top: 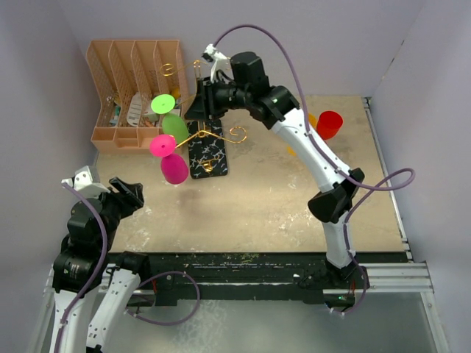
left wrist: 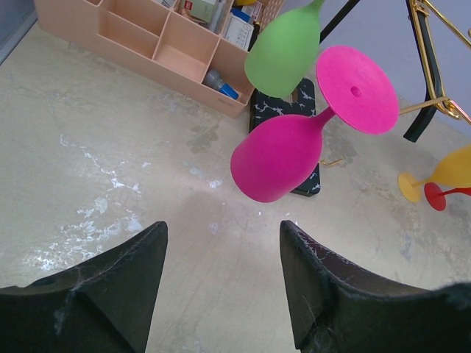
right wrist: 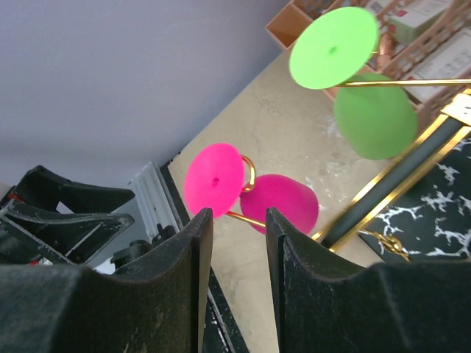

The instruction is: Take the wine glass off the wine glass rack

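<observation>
Beige tabletop [top: 280, 206]; pink wine glass [top: 174, 169] hangs at 9 o'clock of wine glass rack [top: 208, 158]; approach step; left gripper [left wrist: 221, 235] spread, empty; right gripper [right wrist: 237, 220] narrowly parted, empty; next likely: grip bowl, slide off hook.

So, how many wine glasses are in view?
4. The green glass and the pink glass hang from the rack; the yellow glass and the red glass are on the table, far right. Others may be hidden.
</observation>
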Robot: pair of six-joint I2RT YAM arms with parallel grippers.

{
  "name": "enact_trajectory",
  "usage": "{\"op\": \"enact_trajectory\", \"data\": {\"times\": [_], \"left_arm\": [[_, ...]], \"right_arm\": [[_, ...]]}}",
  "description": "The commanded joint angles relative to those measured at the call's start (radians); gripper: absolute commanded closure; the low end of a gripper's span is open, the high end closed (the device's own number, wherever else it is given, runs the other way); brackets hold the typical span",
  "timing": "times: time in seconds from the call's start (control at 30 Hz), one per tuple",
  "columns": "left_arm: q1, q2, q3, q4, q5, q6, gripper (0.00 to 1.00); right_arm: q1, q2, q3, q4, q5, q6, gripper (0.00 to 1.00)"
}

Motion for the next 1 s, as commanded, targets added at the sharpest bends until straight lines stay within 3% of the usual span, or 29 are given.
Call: {"op": "enact_trajectory", "data": {"times": [0.0,0.5,0.97], "left_arm": [[0.0,-0.008,-0.006,0.053,-0.015,0.008,0.34],[0.0,-0.014,-0.013,0.068,0.004,0.017,0.16],[0.0,-0.027,-0.016,0.066,-0.004,0.011,0.14]], "right_arm": [[0.028,-0.008,0.043,0.019,0.016,-0.039,0.61],[0.067,0.047,0.055,0.012,0.083,-0.068,0.57],[0.11,0.121,0.078,-0.025,0.12,-0.097,0.56]]}}
